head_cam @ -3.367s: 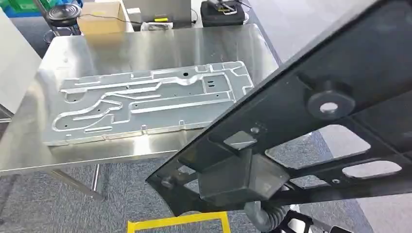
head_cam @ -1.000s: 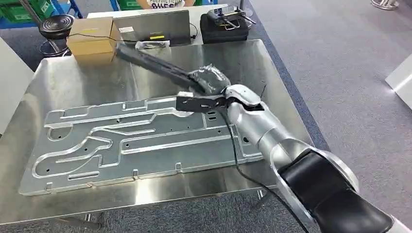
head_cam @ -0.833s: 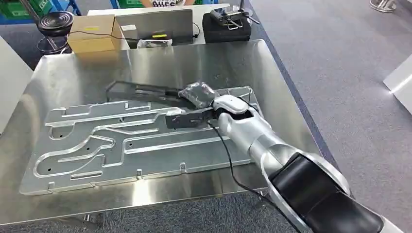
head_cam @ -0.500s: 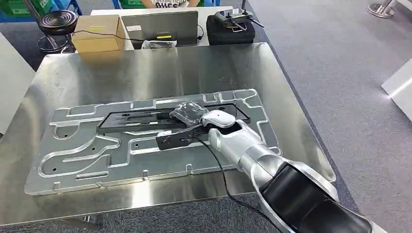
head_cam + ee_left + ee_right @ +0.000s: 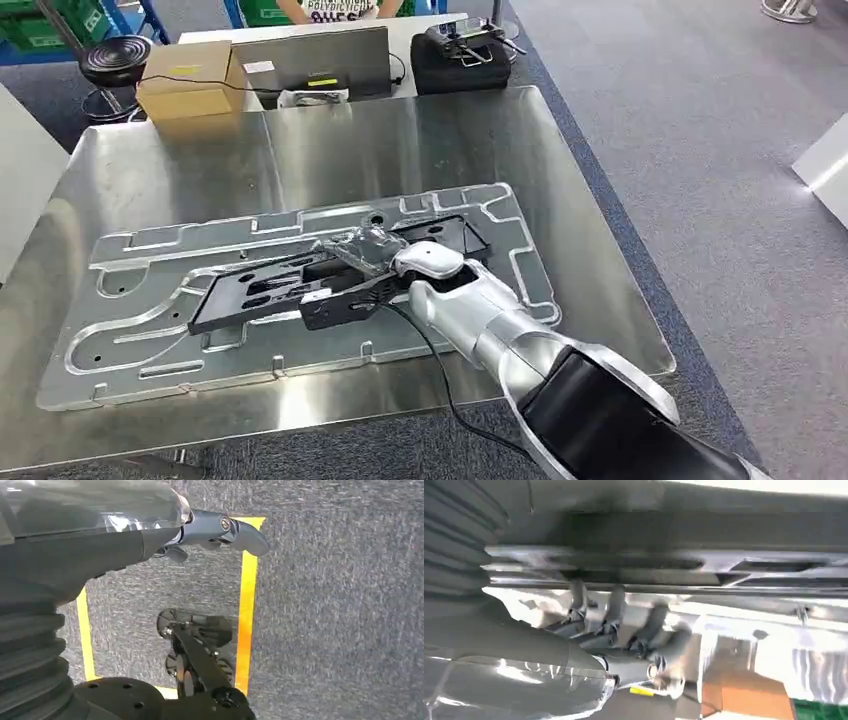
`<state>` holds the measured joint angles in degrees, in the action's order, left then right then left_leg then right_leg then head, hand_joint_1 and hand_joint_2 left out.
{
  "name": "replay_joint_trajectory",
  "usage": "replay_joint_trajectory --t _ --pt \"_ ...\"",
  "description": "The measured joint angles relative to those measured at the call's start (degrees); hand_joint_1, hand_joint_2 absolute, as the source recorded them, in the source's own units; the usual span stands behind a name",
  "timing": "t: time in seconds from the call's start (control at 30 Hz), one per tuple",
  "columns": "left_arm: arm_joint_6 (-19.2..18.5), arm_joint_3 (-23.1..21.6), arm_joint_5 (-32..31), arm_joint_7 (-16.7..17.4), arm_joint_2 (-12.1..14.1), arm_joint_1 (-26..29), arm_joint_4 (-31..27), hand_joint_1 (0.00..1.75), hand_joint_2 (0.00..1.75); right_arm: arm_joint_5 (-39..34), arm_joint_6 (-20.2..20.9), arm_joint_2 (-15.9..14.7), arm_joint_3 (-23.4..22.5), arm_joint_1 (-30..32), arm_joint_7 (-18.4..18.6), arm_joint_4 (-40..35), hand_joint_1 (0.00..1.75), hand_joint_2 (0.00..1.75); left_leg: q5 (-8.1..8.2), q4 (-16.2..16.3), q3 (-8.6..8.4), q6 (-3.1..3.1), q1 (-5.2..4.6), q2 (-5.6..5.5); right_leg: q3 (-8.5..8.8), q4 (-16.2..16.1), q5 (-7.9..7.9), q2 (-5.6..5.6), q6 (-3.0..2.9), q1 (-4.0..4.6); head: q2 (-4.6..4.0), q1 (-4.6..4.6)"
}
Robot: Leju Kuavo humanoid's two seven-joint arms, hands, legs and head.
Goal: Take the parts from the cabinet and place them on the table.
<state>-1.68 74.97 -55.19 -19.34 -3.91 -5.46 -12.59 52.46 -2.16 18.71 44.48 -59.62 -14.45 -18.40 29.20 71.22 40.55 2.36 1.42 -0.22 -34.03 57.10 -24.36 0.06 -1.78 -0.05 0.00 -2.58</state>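
Observation:
A long black part [image 5: 260, 290] with cut-outs lies slantwise on the grooved aluminium plate [image 5: 130, 345] that rests on the steel table [image 5: 400, 140]. My right hand [image 5: 368, 252], wrapped in clear film, grips the part near its middle, the silver arm reaching in from the lower right. In the right wrist view its fingers [image 5: 614, 610] curl under the edge of the black part [image 5: 674, 530]. My left hand [image 5: 215, 530] hangs over the carpeted floor and holds nothing.
Beyond the table's far edge stand a cardboard box [image 5: 185, 78], a laptop [image 5: 310, 60], a black case [image 5: 465, 55] and a stool [image 5: 112, 55]. A person [image 5: 320, 10] stands behind them. Yellow tape [image 5: 247, 605] marks the floor. A white cabinet side [image 5: 20, 170] is at the left.
My right hand has brought the black part down from the air onto the aluminium plate, then drawn it toward the near left. The view shifted slightly.

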Motion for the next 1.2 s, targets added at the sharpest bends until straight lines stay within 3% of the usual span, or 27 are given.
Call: replay_joint_trajectory --t 0.03,0.07,0.1,0.13,0.23,0.27,0.33,0.4,0.43,0.47,0.5,0.57,0.6,0.63,0.73,0.77,0.8,0.83,0.9,0.93,0.97,1.0,1.1,1.13,1.17,1.2 --pt "0.0 0.0 -0.2 0.0 0.1 0.0 0.0 0.0 1.75 0.0 0.0 0.0 0.0 0.0 0.0 0.0 0.0 0.0 -2.7 -5.4 -2.69 0.05 0.1 0.02 0.01 0.3 -0.22 0.07 0.22 -0.11 0.0 0.0" --pt "0.0 0.0 -0.2 -0.1 0.1 -0.1 0.0 0.0 0.0 -0.1 -0.1 0.1 0.0 0.0 0.0 0.0 0.0 0.0 -4.68 -10.0 -5.05 0.08 0.25 0.05 -0.01 0.7 -0.51 0.12 0.47 -0.15 0.0 0.0" --pt "0.0 0.0 -0.2 -0.3 0.1 -0.2 0.0 0.0 0.0 -0.2 -0.2 0.1 0.0 0.0 0.0 0.0 0.0 0.0 -3.72 -12.3 -6.35 -0.14 0.05 -0.01 -0.23 1.2 -0.85 0.18 0.94 0.18 0.0 0.0" --pt "0.1 0.0 -0.2 -0.6 0.1 -0.2 0.0 0.0 0.0 -0.3 -0.2 0.1 0.0 0.0 0.0 0.0 0.0 0.0 -4.17 -12.6 -6.25 -0.98 -0.08 -0.28 -0.45 1.5 -0.88 0.29 1.1 0.29 0.0 0.02" --pt "0.3 0.0 -0.2 -1.0 0.1 -0.2 0.0 0.0 0.0 -0.4 -0.2 0.1 0.0 0.0 -0.1 0.0 0.0 0.0 -4.25 -12.4 -6.08 -1.94 -0.31 -0.25 -0.44 1.2 -0.67 0.28 1.89 0.18 0.0 0.0" --pt "0.5 0.0 -0.2 -1.1 0.1 -0.2 0.0 0.0 0.0 -0.5 -0.2 0.1 0.0 0.0 -0.1 0.0 0.0 0.0 -4.52 -12.8 -6.22 -2.43 0.08 -0.16 -0.58 1.7 -1.19 0.28 2.26 0.06 0.0 0.0" --pt "0.5 0.0 -0.2 -1.1 0.1 -0.3 0.0 0.0 0.0 -0.6 -0.3 0.1 0.0 -0.1 -0.1 0.0 0.0 0.0 -4.56 -12.9 -6.19 -2.92 0.11 -0.11 -2.94 6.8 -4.53 0.21 2.84 -0.09 0.0 0.0" --pt "0.5 0.0 -0.2 -1.1 0.1 -0.3 0.0 0.0 0.0 -0.8 -0.6 0.0 0.0 0.1 -0.1 0.0 0.0 0.0 -4.53 -12.9 -6.11 -3.05 -0.01 -0.06 -7.34 15.9 -8.46 0.19 3.19 -0.32 0.0 0.02" --pt "0.6 0.0 -0.2 -1.1 0.1 -0.2 0.0 0.0 0.0 -1.1 -0.9 0.0 0.0 0.3 -0.3 0.0 0.0 0.0 -4.52 -12.9 -6.1 -3.06 -0.04 -0.05 -9.0 19.1 -9.18 0.19 3.23 -0.32 0.0 0.0" --pt "0.6 0.0 -0.2 -1.0 0.1 -0.2 0.0 0.0 0.0 -1.7 -1.4 0.0 -0.1 0.4 -0.8 0.0 0.0 0.0 -4.52 -12.9 -6.12 -3.06 -0.06 -0.07 -9.26 19.4 -8.48 0.2 3.19 -0.32 0.0 0.0" --pt "0.7 0.0 -0.2 -1.0 0.1 -0.2 0.0 0.0 0.0 -2.5 -1.9 0.0 -0.3 0.4 -1.7 0.0 0.0 0.0 -4.51 -12.8 -6.15 -3.06 -0.11 -0.11 -8.16 16.8 -6.51 0.2 2.96 -0.3 0.0 0.02" --pt "0.6 -0.1 -0.2 -0.7 0.1 -0.2 0.0 0.0 0.0 -5.4 -3.8 0.0 -1.7 0.3 -5.2 -0.9 0.0 0.0 -4.46 -12.8 -6.32 -2.97 -0.3 -0.17 -3.2 6.6 -1.32 0.21 1.99 -0.01 0.0 0.0" --pt "0.6 -0.1 -0.3 -0.7 0.0 -0.2 0.0 0.0 0.0 -6.5 -4.5 0.0 -2.5 0.1 -6.7 -1.3 0.0 0.0 -4.43 -12.9 -6.34 -2.91 -0.25 -0.13 -1.11 2.0 -0.21 0.19 1.27 0.36 0.0 0.0" --pt "0.5 -0.1 -0.3 -0.7 -0.1 -0.3 0.0 0.0 0.0 -7.6 -5.3 0.0 -3.4 -0.1 -7.9 -1.7 0.0 0.0 -4.37 -12.8 -6.19 -2.57 -0.66 -0.15 -0.72 1.3 -0.66 0.05 1.27 0.48 0.0 0.0" --pt "0.1 -0.1 -0.2 -0.7 -0.1 -0.2 0.0 0.0 0.0 -11.1 -8.0 -0.5 -6.7 -0.1 -11.7 -4.1 0.0 0.0 -4.59 -13.3 -6.32 -1.53 -0.28 -0.12 -0.9 1.1 -0.47 0.11 0.92 0.76 0.0 0.0" --pt "0.0 -0.1 -0.2 -0.7 -0.1 -0.3 0.0 0.0 0.0 -11.4 -8.2 -0.6 -7.6 -0.2 -12.0 -4.9 0.0 0.0 -4.49 -13.4 -6.45 -1.09 -0.64 -0.1 -0.45 0.2 0.01 0.1 0.54 0.14 0.0 0.0" --pt "0.0 -0.1 -0.2 -0.7 0.1 -0.3 0.0 0.0 0.0 -11.7 -8.3 -0.6 -8.2 -0.3 -12.2 -5.6 0.0 0.0 -3.78 -12.5 -6.19 -1.02 -0.33 -0.1 -0.04 -0.4 0.28 0.02 0.45 0.11 0.0 0.02" --pt "-0.1 -0.1 -0.2 -0.7 0.1 -0.3 0.0 0.0 0.0 -12.4 -9.0 -0.7 -8.7 -0.3 -12.7 -6.1 0.0 0.0 -2.16 -10.2 -5.18 -0.8 -0.29 -0.05 0.13 -0.6 0.36 -0.03 0.09 -0.01 0.0 -0.02" --pt "-0.3 -0.1 0.4 -0.7 0.1 -0.3 0.0 0.0 0.0 -14.3 -12.2 -1.4 -10.0 0.7 -13.8 -8.5 0.0 0.0 2.18 -1.1 -0.96 -0.45 -0.18 -0.06 0.13 -0.6 0.34 -0.05 -0.13 0.1 0.0 0.0" --pt "-0.3 0.0 0.9 -0.6 0.1 -0.2 0.0 0.0 0.0 -15.2 -14.3 -2.4 -10.9 1.9 -14.2 -10.8 0.0 0.0 3.34 2.6 0.94 -0.3 -0.18 -0.06 0.11 -0.5 0.28 -0.07 -0.16 0.16 0.0 0.0" --pt "-0.3 0.1 1.6 -0.6 0.1 -0.2 0.0 0.0 0.0 -16.6 -16.9 -4.1 -11.9 3.5 -14.6 -13.6 0.0 0.0 3.18 4.2 1.8 -0.22 -0.16 -0.05 0.14 -0.5 0.21 -0.17 -0.08 0.16 0.0 0.0" --pt "-0.2 0.3 2.3 -0.6 0.1 0.0 0.0 0.0 0.0 -17.8 -19.2 -6.2 -13.1 5.5 -14.9 -17.5 0.0 0.0 1.66 2.6 1.1 -0.21 -0.11 -0.02 0.24 -0.4 0.08 -0.22 0.11 0.14 0.0 0.0" --pt "0.1 1.3 4.3 -0.7 0.1 0.5 0.0 0.0 0.0 -20.4 -24.6 -14.1 -17.4 13.9 -16.6 -30.0 0.0 0.0 -4.95 -11.1 -5.9 -0.3 0.16 -0.05 0.8 0.4 -0.82 -0.64 1.16 -0.05 0.0 0.0" --pt "0.1 1.9 4.7 -0.8 -0.1 0.6 0.0 0.0 0.0 -20.9 -25.1 -17.0 -19.7 17.8 -17.5 -35.2 0.0 0.0 -3.64 -12.5 -6.85 -0.57 -0.05 -0.3 0.56 0.7 -1.21 -0.9 1.63 0.47 0.0 0.0" --pt "0.1 2.1 5.0 -0.9 -0.2 0.9 0.0 0.0 0.0 -21.0 -25.1 -19.0 -21.6 20.9 -18.0 -39.0 0.0 0.0 -3.84 -12.5 -6.56 -1.6 -0.02 -0.45 0.49 0.9 -1.16 -0.89 1.78 0.42 0.0 0.04" --pt "0.1 2.4 5.1 -0.9 -0.2 1.3 0.0 0.0 0.0 -20.6 -25.1 -20.9 -23.3 23.5 -18.2 -42.7 0.0 0.0 -3.74 -12.4 -6.47 -1.88 -0.2 -0.28 0.42 0.8 -0.99 -0.7 2.07 0.4 0.0 0.04"
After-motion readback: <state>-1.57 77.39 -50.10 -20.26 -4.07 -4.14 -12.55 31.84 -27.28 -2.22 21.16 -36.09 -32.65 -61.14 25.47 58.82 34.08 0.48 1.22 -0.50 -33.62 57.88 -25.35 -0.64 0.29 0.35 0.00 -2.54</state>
